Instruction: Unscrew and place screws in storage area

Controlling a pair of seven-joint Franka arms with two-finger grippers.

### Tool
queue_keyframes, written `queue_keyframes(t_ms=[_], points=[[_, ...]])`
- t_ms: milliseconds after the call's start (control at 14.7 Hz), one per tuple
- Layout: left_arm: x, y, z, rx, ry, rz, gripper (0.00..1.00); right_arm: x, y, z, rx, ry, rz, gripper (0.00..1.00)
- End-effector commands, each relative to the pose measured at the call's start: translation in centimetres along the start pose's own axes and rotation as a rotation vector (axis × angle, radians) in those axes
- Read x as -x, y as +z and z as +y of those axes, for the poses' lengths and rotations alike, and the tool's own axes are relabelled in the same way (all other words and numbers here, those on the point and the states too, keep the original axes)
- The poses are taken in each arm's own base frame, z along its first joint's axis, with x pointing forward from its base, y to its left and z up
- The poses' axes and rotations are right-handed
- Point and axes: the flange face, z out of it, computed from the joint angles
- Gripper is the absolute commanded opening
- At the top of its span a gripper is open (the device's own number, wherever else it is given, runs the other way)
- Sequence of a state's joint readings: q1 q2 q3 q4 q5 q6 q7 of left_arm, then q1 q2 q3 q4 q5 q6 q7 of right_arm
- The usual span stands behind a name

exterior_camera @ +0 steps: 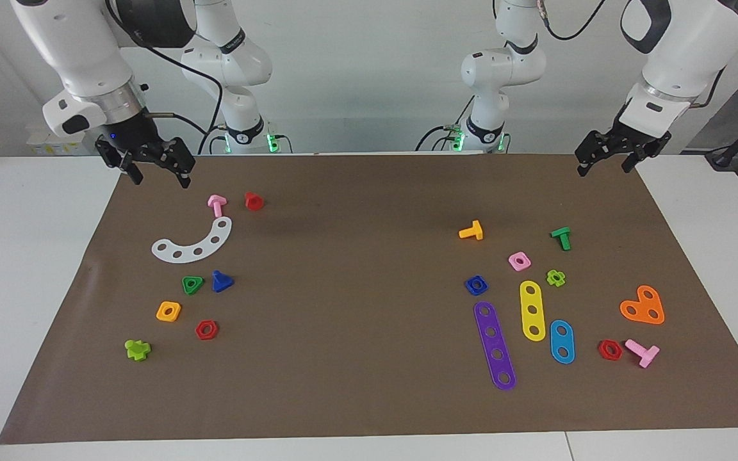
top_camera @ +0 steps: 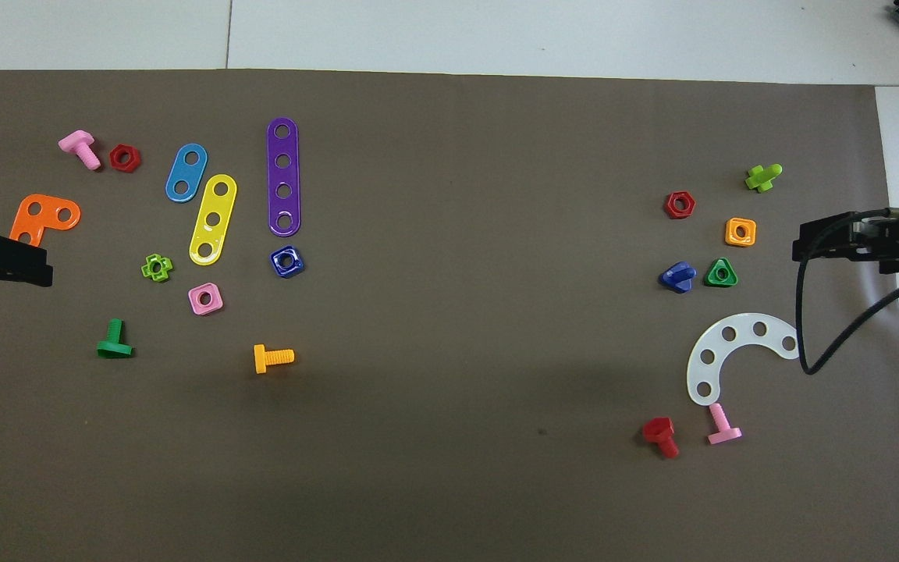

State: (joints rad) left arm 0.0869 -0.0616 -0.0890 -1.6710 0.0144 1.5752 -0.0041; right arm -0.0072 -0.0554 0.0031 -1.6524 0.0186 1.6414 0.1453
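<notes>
Blue bolt lying free, both grippers hanging up in the air.

The dark-blue triangular-headed bolt is sitting on the brown mat at the right arm's end of the worktop, just beside a green triangular nut and near a white curved strip. The right gripper is hovering over the mat's edge, fingers spread, holding nothing. The left gripper is waiting over its own corner, fingers spread too.
</notes>
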Motion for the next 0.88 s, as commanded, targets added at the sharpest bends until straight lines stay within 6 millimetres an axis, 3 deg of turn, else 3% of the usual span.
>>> queue_keyframes(t_ms=[0,475,815], points=[[0.9,0.0,-0.1,-0.008,-0.012,0.011,1.0,0.7,-1.1,0.8,0.016,0.0,-0.008,1.0],[0.9,0.0,-0.2,-0.008,-0.013,0.011,1.0,0.7,-0.1,0.8,0.024,-0.028,-0.031,1.0],[0.9,0.0,-0.1,-0.008,-0.012,0.01,1.0,0.6,-1.1,0.8,0.031,-0.035,-0.062,1.0]])
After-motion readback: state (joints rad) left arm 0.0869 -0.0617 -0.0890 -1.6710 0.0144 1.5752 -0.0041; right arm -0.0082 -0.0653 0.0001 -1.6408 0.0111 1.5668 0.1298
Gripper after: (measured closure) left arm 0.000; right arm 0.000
